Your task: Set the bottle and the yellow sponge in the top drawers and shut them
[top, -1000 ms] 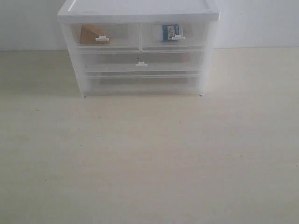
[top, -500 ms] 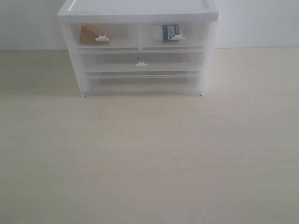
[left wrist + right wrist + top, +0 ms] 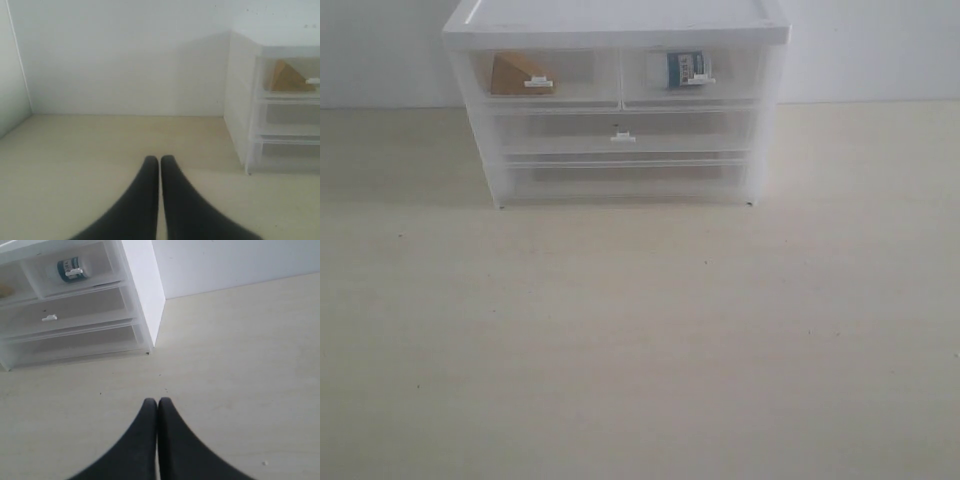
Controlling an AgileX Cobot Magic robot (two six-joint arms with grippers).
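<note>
The pale cream worktop (image 3: 640, 340) offers wide open room in front of the white translucent plastic drawer cabinet (image 3: 616, 22), which stands near the back wall. Its front face is the only edge to clear. The two small translucent white plastic top drawers (image 3: 582, 78) appear pushed flush. They are probably light, so any push belongs centrally, at the handle. The left claw (image 3: 159, 161) and right claw (image 3: 157, 402) are each clenched on nothing, well short of the cabinet. The mustard-yellow wedge-shaped foam sponge (image 3: 512, 75) sits inside the left top drawer. It looks soft and light, best taken across its flat sides. The squat white pill bottle with teal-blue label (image 3: 686, 68) sits in the right one. It looks rigid and smooth, best taken around the body.
</note>
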